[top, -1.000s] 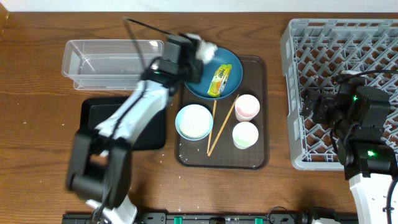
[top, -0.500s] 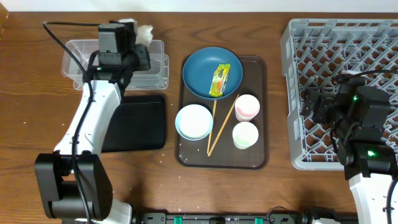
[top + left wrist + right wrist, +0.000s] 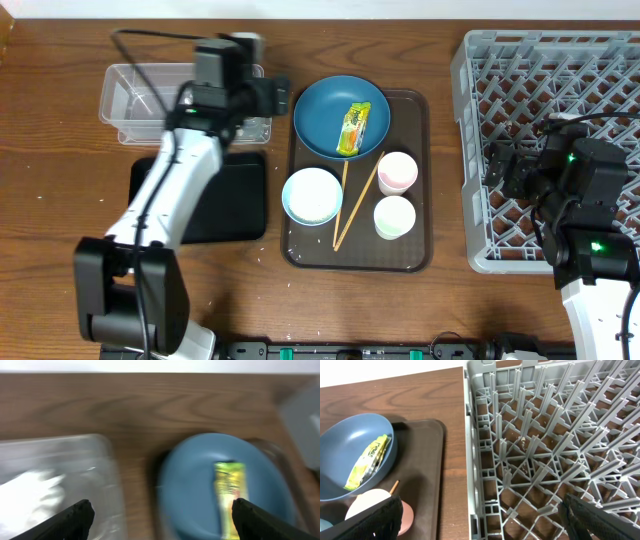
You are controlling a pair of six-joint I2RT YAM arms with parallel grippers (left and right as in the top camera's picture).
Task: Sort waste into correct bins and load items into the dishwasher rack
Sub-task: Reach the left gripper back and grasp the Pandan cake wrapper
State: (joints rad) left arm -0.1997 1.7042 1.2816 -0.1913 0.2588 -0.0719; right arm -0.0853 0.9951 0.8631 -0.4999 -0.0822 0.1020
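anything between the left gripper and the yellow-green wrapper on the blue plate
Nothing visible. The wrapper lies uncovered on top of the plate, and the open left gripper hovers near the plate's rim.

No word, brand or number could be read anywhere. The yellow-green wrapper (image 3: 352, 128) on the dark blue plate (image 3: 320, 115) carried some print. It was too small in the overhead view and too blurred in the left wrist view to make out.
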